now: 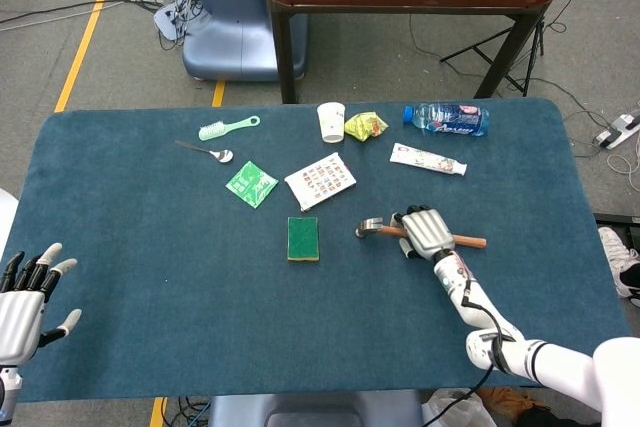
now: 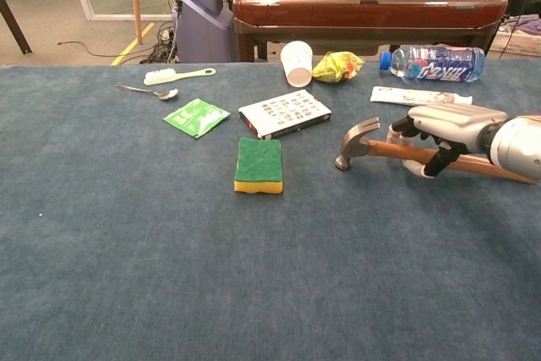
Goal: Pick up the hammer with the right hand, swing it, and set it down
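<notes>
Now hammer [image 2: 385, 147] flat beneath right robot hand [image 2: 444, 127], handle between fingers.

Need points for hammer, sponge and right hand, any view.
hammer [image 2: 358, 138]: chest view, on its metal head.
sponge [image 2: 259, 161]: chest view, on its green top face.
right hand [image 2: 445, 125]: chest view, on the back of the hand.

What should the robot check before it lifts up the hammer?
1. Right hand over the wooden handle of the steel-headed hammer, fingers curled around it: ok.
2. Grip fully closed and firm: cannot tell.
3. Hammer still lying on the blue table: ok, not lifted yet.
4. Swing space: not ok, the white toothpaste tube and clear plastic water bottle lie close behind.
5. Left hand far away, holding nothing: ok.
</notes>
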Tool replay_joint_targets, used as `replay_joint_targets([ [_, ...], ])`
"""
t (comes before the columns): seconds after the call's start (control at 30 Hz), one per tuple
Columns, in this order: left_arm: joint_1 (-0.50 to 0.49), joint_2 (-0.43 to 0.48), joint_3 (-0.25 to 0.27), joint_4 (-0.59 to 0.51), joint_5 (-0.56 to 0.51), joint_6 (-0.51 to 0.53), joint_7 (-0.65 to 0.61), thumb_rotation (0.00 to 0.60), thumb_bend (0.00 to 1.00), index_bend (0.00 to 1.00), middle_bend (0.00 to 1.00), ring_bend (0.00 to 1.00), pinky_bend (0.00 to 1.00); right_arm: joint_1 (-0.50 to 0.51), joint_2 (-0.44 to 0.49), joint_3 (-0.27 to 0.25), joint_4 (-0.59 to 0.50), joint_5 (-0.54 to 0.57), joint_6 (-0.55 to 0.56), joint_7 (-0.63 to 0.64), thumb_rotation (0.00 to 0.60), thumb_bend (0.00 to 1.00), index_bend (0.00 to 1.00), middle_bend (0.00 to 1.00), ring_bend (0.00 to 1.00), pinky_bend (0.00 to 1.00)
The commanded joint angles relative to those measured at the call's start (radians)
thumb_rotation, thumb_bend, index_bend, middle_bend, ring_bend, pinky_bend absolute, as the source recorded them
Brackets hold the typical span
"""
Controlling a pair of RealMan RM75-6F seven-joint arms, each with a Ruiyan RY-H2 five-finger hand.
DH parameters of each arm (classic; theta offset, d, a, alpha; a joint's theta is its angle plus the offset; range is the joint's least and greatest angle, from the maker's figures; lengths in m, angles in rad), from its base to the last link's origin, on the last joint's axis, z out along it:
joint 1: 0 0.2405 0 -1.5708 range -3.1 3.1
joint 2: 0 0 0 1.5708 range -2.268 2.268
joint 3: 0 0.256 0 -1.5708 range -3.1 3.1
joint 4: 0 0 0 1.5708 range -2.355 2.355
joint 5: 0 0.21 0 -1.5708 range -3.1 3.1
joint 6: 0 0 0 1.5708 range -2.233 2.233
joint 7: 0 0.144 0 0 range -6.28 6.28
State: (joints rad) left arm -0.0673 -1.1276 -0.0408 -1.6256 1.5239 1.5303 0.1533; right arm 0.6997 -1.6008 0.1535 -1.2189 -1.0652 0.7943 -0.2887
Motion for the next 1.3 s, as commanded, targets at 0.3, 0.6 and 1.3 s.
replay_joint_targets([
  [0.3, 0.002, -0.002, 0.001, 0.004, -0.002, 0.002, -0.001, 0.6, 0.19, 0.23, 0.1, 0.11, 0.0, 0.0, -0.003, -0.009, 0.004, 0.013, 0.002, -0.009, 0.6, 0.58, 0.38, 0.48, 0.22, 0.25],
  [0.6, -0.002, -0.003, 0.001, 0.004, -0.004, -0.004, 0.005, 0.6, 0.19, 0.23, 0.1, 0.11, 0.0, -0.003, -0.009, -0.014, 0.014, 0.008, 0.007, 0.001, 0.6, 0.63, 0.4, 0.5, 0.24, 0.25],
  [1.3, -0.009, -0.001, 0.002, -0.004, -0.006, -0.014, 0.016, 0.6, 0.19, 0.23, 0.1, 0.11, 0.0, -0.02, -0.026, -0.014, 0.03, -0.029, 0.044, 0.05, 0.6, 0.69, 0.53, 0.61, 0.35, 0.25],
])
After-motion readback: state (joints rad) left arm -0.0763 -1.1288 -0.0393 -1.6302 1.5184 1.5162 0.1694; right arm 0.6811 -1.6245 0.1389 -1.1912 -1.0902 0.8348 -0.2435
